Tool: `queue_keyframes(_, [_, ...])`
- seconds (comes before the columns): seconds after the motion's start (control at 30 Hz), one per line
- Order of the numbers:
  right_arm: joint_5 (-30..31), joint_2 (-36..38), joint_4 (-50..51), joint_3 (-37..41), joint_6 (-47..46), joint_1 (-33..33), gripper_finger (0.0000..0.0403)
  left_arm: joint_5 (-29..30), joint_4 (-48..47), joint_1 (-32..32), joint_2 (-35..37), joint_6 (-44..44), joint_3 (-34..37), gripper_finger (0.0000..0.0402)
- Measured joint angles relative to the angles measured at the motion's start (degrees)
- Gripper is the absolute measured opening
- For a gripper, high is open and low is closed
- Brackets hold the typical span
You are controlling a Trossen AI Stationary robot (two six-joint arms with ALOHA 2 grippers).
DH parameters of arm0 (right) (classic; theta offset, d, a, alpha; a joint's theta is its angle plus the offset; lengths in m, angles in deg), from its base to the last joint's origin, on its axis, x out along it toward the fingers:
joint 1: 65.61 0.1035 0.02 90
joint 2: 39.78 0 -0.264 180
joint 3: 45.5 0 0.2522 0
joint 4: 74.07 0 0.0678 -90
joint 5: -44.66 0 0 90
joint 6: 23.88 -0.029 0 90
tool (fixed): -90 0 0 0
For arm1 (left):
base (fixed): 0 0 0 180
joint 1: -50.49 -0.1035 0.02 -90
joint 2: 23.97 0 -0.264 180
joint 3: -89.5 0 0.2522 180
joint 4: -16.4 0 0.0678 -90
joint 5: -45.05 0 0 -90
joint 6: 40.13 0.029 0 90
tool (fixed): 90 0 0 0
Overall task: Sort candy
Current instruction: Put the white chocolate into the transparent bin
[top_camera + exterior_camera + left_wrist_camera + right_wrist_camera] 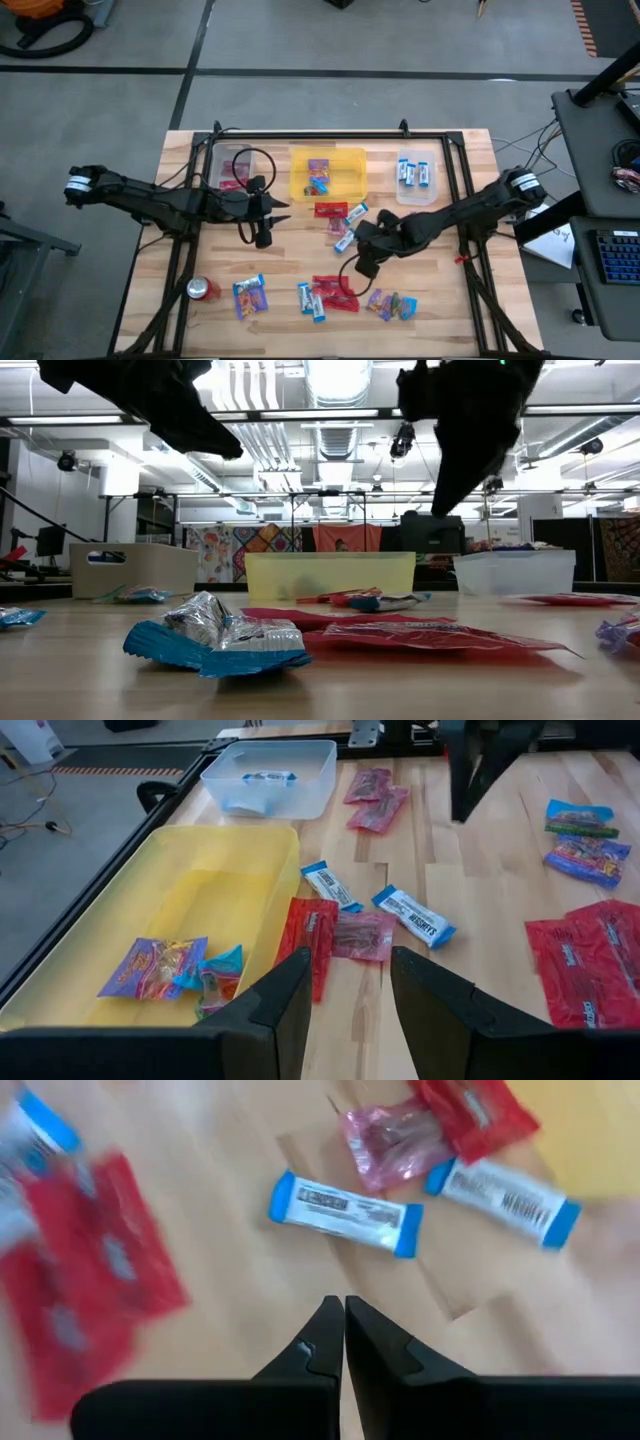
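Candy lies scattered on the wooden table (450,300): red packets (335,288), blue-and-white bars (310,298) and purple packets (250,295) near the front, with more bars (345,1213) and red packets (308,930) in front of the yellow bin (327,172). The yellow bin holds purple packets (160,968). My left gripper (350,1000) hovers open and empty near that bin's front left corner. My right gripper (344,1315) hangs shut and empty above the table's middle (363,268), slanting down over a bar, its tip well above the tabletop (440,510).
A pale bin (235,170) stands at the far left. A clear bin (418,178) with blue-and-white bars stands at the far right. A red soda can (203,290) lies near the front left. A black frame (330,133) borders the bins.
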Motion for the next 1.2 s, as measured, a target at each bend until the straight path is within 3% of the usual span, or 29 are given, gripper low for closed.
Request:
queue_keyframes(0.17, [0.4, -2.5, -5.3, 1.7, 24.4, 0.3, 0.0009, 0.0, 0.0, 0.0, -0.4, 0.0, 0.0, 0.0122])
queue_keyframes(0.3, [-4.9, -3.5, -14.2, 3.0, 35.7, -2.4, 0.0013, 0.0, 0.1, 0.0, -1.3, 0.0, 0.0, 0.0122])
queue_keyframes(0.57, [-17.5, -7.2, -16.4, 3.1, 41.2, -10.3, 0.0082, 0.0, 1.0, 0.0, -4.2, 0.0, 0.0, 0.0122])
queue_keyframes(0.9, [-18.3, -9.5, -17.4, 3.4, 50.9, -15.1, 0.0171, 0.0, 1.5, 0.0, -5.7, 0.0, 0.0, 0.0122])
queue_keyframes(1.2, [-20.3, -13.1, -18.4, 3.5, 53.4, -15.9, 0.018, 0.0, 2.0, -0.1, -5.9, 0.0, 0.0, 0.0122])
